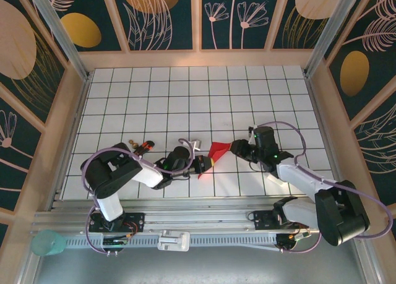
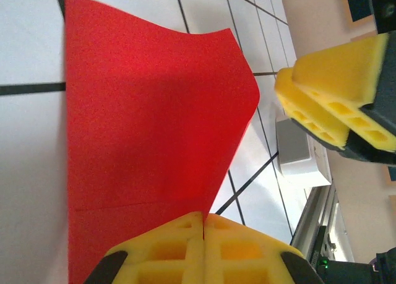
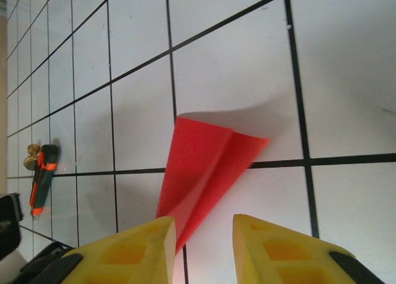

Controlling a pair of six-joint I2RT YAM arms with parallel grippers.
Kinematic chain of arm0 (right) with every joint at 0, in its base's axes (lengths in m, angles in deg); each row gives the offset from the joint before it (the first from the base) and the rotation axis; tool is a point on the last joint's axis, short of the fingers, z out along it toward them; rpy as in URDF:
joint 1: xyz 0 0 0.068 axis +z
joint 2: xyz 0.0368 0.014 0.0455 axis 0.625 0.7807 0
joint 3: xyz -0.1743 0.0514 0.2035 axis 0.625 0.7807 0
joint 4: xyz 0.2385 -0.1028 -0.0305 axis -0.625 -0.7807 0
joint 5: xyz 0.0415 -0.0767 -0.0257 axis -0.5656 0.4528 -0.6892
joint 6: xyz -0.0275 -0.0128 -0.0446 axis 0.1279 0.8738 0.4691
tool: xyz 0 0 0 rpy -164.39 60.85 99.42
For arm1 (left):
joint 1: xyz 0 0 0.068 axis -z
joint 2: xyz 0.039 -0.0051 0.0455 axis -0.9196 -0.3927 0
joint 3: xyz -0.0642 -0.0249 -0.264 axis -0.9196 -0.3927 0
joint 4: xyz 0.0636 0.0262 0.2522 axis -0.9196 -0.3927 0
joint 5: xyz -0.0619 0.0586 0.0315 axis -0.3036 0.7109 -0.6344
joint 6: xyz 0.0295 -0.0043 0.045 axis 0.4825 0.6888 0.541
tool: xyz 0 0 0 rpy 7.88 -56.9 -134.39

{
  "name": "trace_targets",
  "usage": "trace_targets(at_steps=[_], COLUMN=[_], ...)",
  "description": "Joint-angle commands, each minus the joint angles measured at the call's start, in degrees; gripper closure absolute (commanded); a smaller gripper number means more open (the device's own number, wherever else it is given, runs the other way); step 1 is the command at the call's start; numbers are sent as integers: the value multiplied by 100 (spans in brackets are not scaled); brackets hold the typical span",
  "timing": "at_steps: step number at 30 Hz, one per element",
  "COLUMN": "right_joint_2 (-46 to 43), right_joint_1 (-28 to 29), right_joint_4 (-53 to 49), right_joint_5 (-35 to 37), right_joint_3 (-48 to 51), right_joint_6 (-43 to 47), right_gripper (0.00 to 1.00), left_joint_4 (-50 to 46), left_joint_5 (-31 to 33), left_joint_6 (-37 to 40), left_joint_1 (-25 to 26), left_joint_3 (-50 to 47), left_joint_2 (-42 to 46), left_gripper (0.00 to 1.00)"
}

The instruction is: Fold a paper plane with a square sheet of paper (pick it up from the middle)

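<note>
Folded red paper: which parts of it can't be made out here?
- Left wrist: near edge of the folded red paper hidden under the shut left gripper.
- Right wrist: lower tip behind a yellow finger of the right gripper.
- Top external: creases too small.

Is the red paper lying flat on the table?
No: the red paper curls up off the table, with one edge pinched between the shut yellow pads of the left tool.

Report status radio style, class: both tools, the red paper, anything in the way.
Status: left tool shut on creased red paper; right tool open, paper just ahead of it; green-orange object lies well aside, no obstruction.
</note>
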Motion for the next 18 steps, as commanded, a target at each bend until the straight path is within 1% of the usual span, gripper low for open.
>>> trace_targets(at_steps=[1,10,18], right_joint_2=[115,363,619], right_joint_1=[110,182,265], right_joint_4=[109,224,168], right_joint_5=[-77,-189,-266], right_joint_3=[-225,-320,-443], right_joint_6=[256,313,525], right_gripper=[70,70,70], left_joint_4=[531,984,1682], left_joint_5=[-96,-72,-150], left_joint_6=[-273,-643,-1349], left_joint_1=[-26,-24,-32], left_joint_3=[-82,-215,-353], left_joint_2=[-125,-389,-775], left_gripper=[100,100,100])
